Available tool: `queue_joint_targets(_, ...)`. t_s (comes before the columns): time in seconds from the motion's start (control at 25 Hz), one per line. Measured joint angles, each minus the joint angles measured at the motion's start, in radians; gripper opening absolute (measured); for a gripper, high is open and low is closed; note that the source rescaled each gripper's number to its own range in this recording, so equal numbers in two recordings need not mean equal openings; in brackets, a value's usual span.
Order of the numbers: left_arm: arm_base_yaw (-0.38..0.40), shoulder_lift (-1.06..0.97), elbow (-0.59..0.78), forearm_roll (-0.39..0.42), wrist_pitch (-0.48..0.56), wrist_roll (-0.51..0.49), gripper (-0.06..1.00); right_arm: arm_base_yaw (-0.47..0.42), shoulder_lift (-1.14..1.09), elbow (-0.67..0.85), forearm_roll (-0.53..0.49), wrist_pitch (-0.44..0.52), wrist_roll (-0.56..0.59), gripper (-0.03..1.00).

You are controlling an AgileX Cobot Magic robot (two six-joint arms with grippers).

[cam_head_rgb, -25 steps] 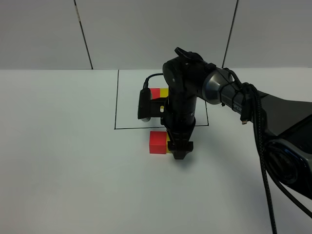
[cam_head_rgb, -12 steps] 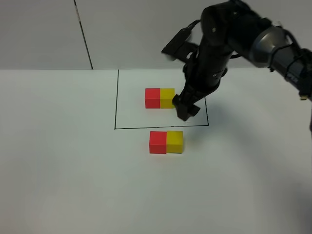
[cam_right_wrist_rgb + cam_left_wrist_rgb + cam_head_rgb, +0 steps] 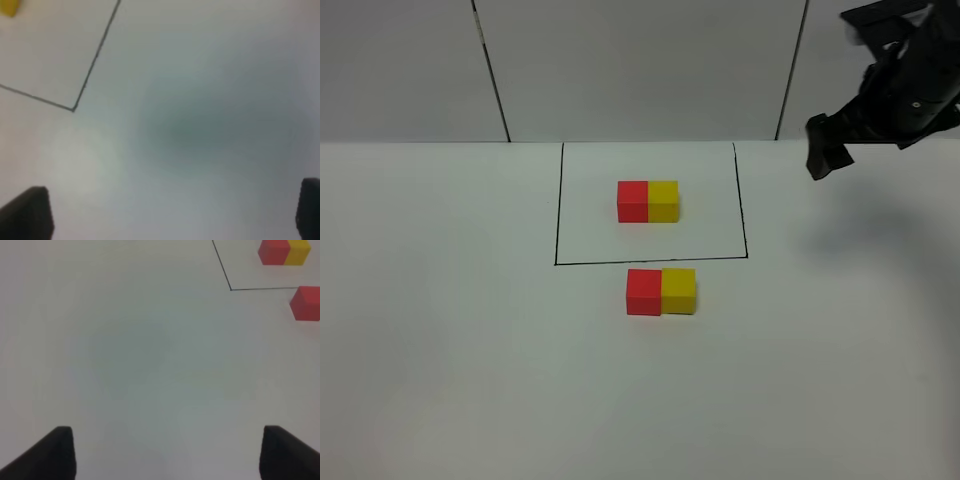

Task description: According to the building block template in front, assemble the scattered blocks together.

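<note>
On the white table (image 3: 460, 350), inside a thin black drawn rectangle (image 3: 556, 205), the building block template (image 3: 648, 201) sits with its red half on the left and its yellow half on the right, the two touching. Just outside the near line of that rectangle lie the scattered blocks: a red cube (image 3: 644, 291) and a yellow cube (image 3: 679, 290), pressed side by side, red on the left and yellow on the right, in the same order as the pair within the frame. The yellow one looks set a touch farther back than the red. Neither cube touches the drawn line.

The right gripper (image 3: 823, 152) hangs in the air at the upper right of the overhead view, well apart from all the blocks and beyond the rectangle's right side. Its own wrist view, blurred, shows two dark fingertips (image 3: 27, 215) spread wide at the picture's edges with bare table between them, nothing held, and a corner of the black line off to one side.

The left gripper (image 3: 170, 452) does not show in the overhead view. Its wrist view shows its fingertips (image 3: 52, 455) set wide apart and empty over bare table, with the template and the loose red cube well ahead of them.
</note>
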Motion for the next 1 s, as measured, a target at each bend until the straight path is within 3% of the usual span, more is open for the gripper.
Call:
queue_joint_targets(0.16,0.000,0.000,0.000,0.000,0.000,0.000,0.75,-0.068,-0.158,0.194,0.001,-0.135,0.021,1.00)
queue_joint_targets(0.32,0.000,0.000,0.000,0.000,0.000,0.000,0.75,-0.117,-0.334,0.362,0.001,-0.193,0.041,1.00)
queue_joint_targets(0.8,0.000,0.000,0.000,0.000,0.000,0.000,0.75,-0.144,-1.036,0.916,-0.011,-0.199,0.072,1.00)
queue_joint_targets(1.0,0.000,0.000,0.000,0.000,0.000,0.000,0.75,-0.144,-1.350,1.064,-0.043,-0.119,0.102,1.00)
